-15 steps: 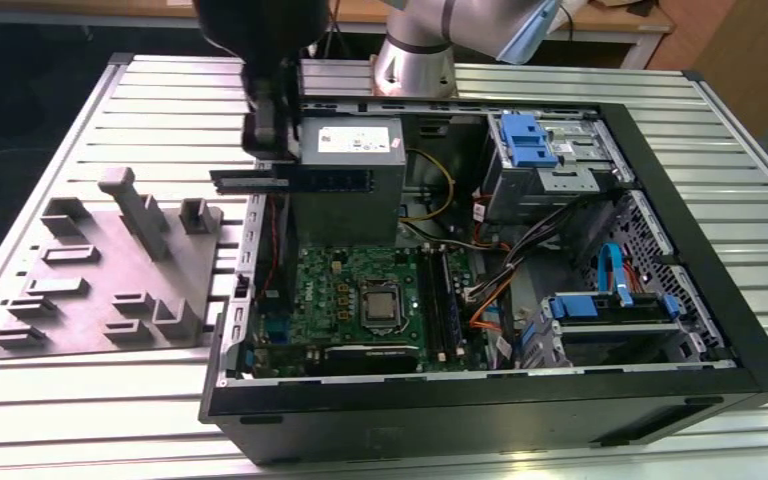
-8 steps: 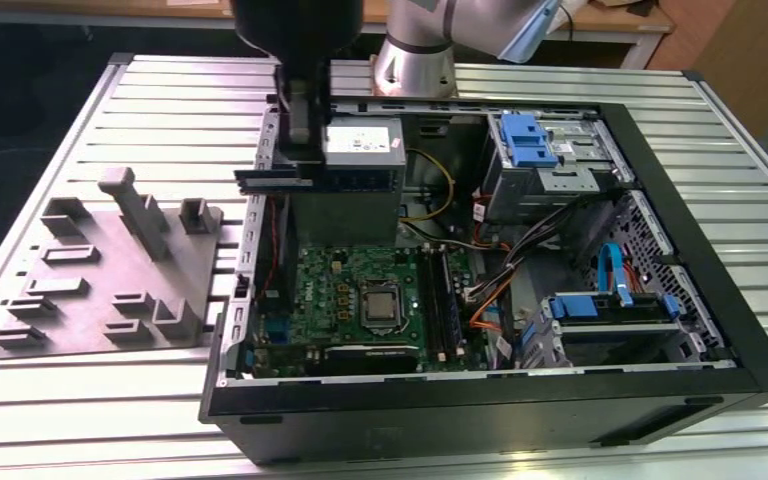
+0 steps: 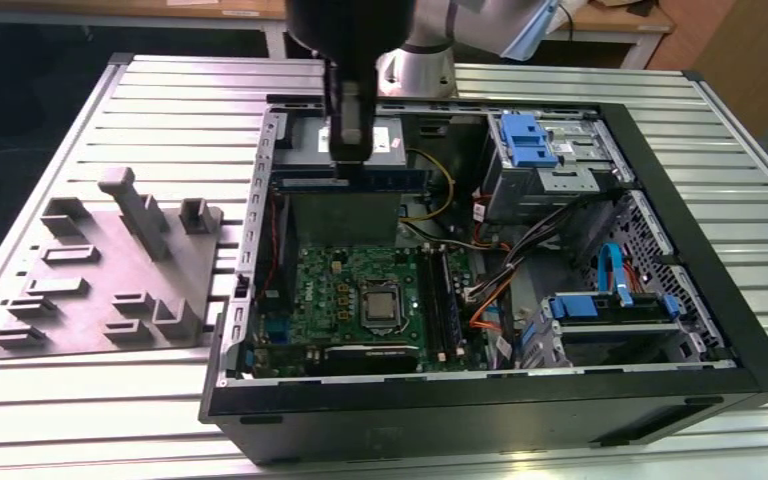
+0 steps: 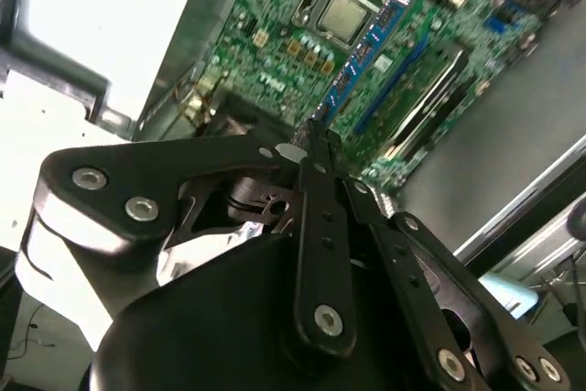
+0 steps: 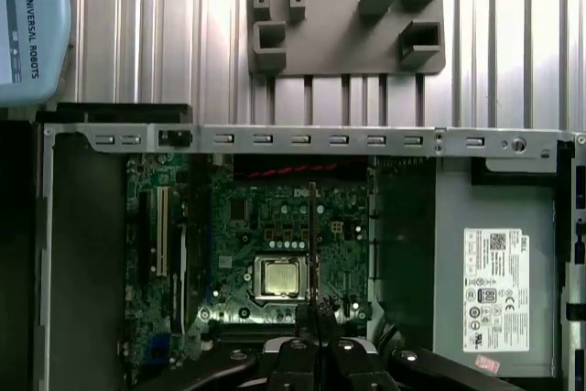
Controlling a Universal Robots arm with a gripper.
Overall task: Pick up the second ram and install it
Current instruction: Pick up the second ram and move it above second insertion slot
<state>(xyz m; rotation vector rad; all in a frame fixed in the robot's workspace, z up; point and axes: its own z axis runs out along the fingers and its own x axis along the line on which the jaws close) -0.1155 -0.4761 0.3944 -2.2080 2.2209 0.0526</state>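
We hold the long, flat, blue-green memory stick (image 3: 391,181) over the open black computer case (image 3: 491,415).
Our black gripper (image 5: 314,304) is clamped narrowly on its edge.

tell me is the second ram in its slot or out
Out: the gripper is shut on the second ram, holding it up over the open computer case.

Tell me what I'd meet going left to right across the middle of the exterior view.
Grey fixture plate → green motherboard → processor → orange cables → blue drive bracket → the case's black right wall.
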